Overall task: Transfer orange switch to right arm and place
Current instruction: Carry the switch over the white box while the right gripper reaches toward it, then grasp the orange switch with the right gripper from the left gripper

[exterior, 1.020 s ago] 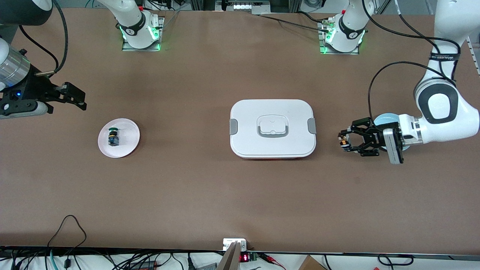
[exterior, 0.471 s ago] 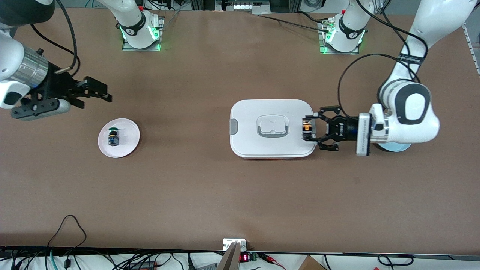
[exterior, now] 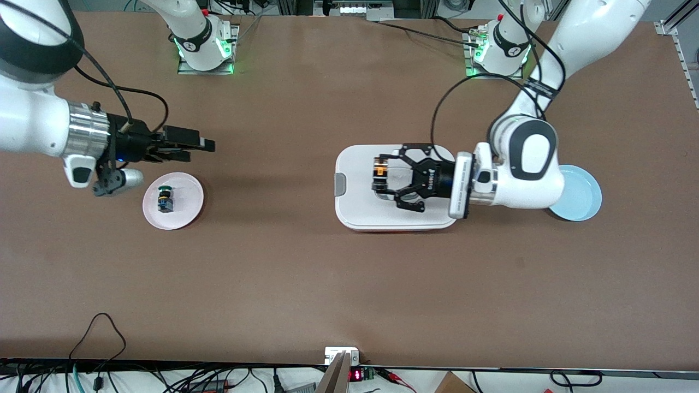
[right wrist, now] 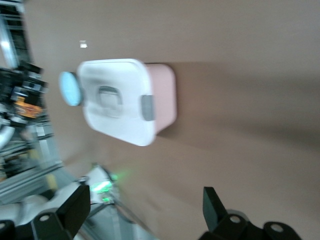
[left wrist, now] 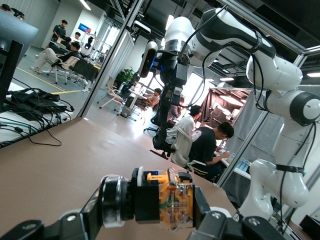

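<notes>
Both arms reach over the table. Left gripper (exterior: 380, 174), above the white lidded box (exterior: 355, 207), is clamped on the orange switch (exterior: 378, 170). Right gripper (exterior: 199, 147), fingers apart, hangs beside the pink plate (exterior: 188, 210); its wrist view is blurred

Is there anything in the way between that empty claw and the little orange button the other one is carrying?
Nothing visible does. The left gripper holds the orange switch up over the white lidded box, and the right gripper hangs open above the table near the pink plate. Only bare tabletop and one end of the box lie below the gap between them.
</notes>
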Tool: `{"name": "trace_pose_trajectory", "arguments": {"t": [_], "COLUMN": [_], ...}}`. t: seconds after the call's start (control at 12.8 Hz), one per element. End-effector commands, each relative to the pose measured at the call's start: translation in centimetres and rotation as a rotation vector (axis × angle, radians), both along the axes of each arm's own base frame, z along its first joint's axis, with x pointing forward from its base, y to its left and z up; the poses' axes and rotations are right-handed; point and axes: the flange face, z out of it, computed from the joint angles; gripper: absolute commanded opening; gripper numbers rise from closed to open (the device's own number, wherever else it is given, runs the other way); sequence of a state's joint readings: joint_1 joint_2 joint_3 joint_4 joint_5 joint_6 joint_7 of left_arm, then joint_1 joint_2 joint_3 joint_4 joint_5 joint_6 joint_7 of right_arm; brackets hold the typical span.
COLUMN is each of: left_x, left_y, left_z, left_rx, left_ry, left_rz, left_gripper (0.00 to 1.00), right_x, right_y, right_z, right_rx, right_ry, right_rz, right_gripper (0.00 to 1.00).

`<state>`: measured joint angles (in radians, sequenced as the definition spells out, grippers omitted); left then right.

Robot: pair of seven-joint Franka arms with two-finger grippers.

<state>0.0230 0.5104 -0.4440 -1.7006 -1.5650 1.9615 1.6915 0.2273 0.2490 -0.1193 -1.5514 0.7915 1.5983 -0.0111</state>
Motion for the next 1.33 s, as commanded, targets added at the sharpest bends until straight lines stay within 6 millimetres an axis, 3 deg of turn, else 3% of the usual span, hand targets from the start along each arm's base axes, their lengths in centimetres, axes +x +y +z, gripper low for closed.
{"name": "trace_pose_trajectory", "arguments": {"t": [0.0, 0.16, 0.31, 0.55, 0.71, 1.02, 1.25], "left_x": [-1.0, -1.7, -2.2, -2.3, -2.3, -2.5, -2.4], "left_y": [-4.4, -6.3, -8.3, -9.4, -9.3, -9.5, -9.4], "left_z": [0.8, 0.6, 1.7, 2.3, 2.3, 2.2, 1.9], "left_rx": [-0.089, -0.071, -0.107, -0.075, -0.075, -0.074, -0.070], "left_ry": [0.007, -0.024, -0.017, -0.040, -0.044, -0.041, -0.040], "left_rz": [0.055, 0.109, 0.118, 0.151, 0.151, 0.147, 0.147], "left_gripper": [0.25, 0.25, 0.25, 0.25, 0.25, 0.25, 0.25], "right_x": [1.1, 1.9, 2.5, 3.0, 2.6, -0.1, -1.9], "right_y": [1.5, 2.8, 5.6, 9.0, 10.1, 11.2, 14.5], "right_z": [-1.0, -2.7, -3.6, -5.2, -6.2, -9.4, -9.8], "right_rx": [0.175, 0.270, 0.417, 0.564, 0.604, 0.676, 0.686], "right_ry": [0.084, 0.141, 0.189, 0.217, 0.240, 0.261, 0.241], "right_rz": [-0.054, -0.088, -0.128, -0.239, -0.285, -0.322, -0.369], "right_gripper": [1.00, 1.00, 1.00, 1.00, 1.00, 1.00, 1.00]}}
